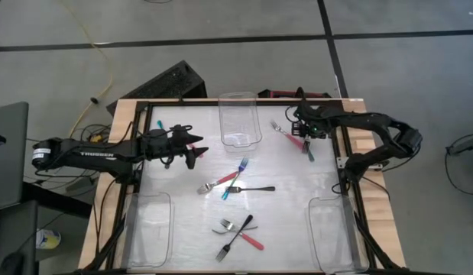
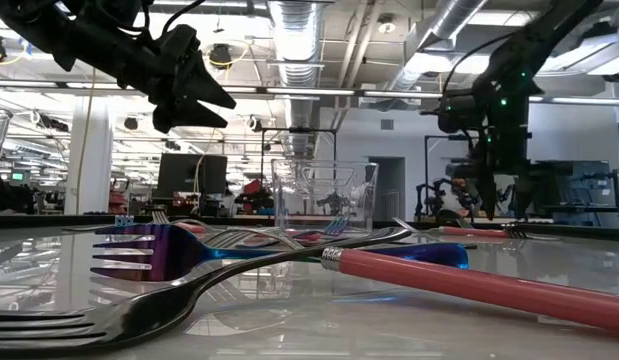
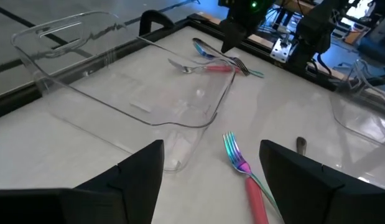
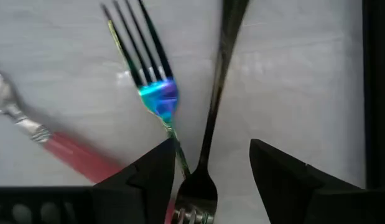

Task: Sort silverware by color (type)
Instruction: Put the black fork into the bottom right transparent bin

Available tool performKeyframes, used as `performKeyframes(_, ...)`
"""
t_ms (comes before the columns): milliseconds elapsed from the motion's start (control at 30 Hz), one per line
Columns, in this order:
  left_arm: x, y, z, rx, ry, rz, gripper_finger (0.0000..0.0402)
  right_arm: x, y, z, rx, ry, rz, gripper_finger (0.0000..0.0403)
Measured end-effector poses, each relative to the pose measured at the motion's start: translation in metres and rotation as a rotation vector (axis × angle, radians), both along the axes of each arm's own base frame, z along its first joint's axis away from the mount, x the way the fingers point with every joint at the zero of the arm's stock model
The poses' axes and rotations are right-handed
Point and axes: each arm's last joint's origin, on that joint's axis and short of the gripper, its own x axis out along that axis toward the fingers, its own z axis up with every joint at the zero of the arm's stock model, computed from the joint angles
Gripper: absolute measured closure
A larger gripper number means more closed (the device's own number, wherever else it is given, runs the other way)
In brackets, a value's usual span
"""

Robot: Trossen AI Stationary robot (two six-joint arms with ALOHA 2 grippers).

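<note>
My right gripper point(image 1: 301, 131) point(image 4: 211, 158) is open and points down over a small group of forks at the table's far right. Its fingers stand on either side of a black fork's head, and I see no touch. Beside the black fork lie a fork with rainbow-tinted tines and a teal handle point(image 4: 156, 93) and a red-handled fork point(image 4: 68, 152). My left gripper point(image 1: 196, 149) point(image 2: 194, 90) is open, empty and raised above the table's left middle. More forks lie flat at the centre point(image 1: 236, 183) and toward the near edge point(image 1: 238, 231).
Clear plastic bins stand at the far middle point(image 1: 238, 118), the near left point(image 1: 148, 229) and the near right point(image 1: 332, 233). A teal-handled piece point(image 1: 160, 124) lies by the far left frame. A raised dark frame point(image 1: 343, 153) borders the table close to my right gripper.
</note>
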Motion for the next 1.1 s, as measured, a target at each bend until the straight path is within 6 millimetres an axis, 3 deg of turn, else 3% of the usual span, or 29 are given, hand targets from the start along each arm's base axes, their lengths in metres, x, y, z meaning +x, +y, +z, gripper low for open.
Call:
performKeyframes(267, 0.0, -0.001, -0.002, -0.007, 0.022, -0.043, 0.0152, -0.006, 0.005, -0.021, -0.056, -0.041, -0.087, 0.0217)
performKeyframes(667, 0.0, -0.006, -0.005, -0.025, 0.046, -0.089, 0.0152, -0.001, 0.015, -0.027, -0.086, -0.058, -0.144, 0.0359)
performKeyframes(767, 0.0, -0.009, -0.006, -0.028, 0.061, -0.101, 0.0152, 0.001, 0.018, -0.027, -0.101, -0.057, -0.153, 0.0374)
performKeyframes(933, 0.0, -0.013, -0.008, -0.048, 0.079, -0.119, 0.0152, 0.001, 0.023, -0.016, -0.136, -0.115, -0.169, 0.0374)
performKeyframes(1100, 0.0, -0.017, -0.009, -0.052, 0.088, -0.139, 0.0152, -0.001, 0.031, 0.013, -0.232, -0.224, -0.157, 0.0365)
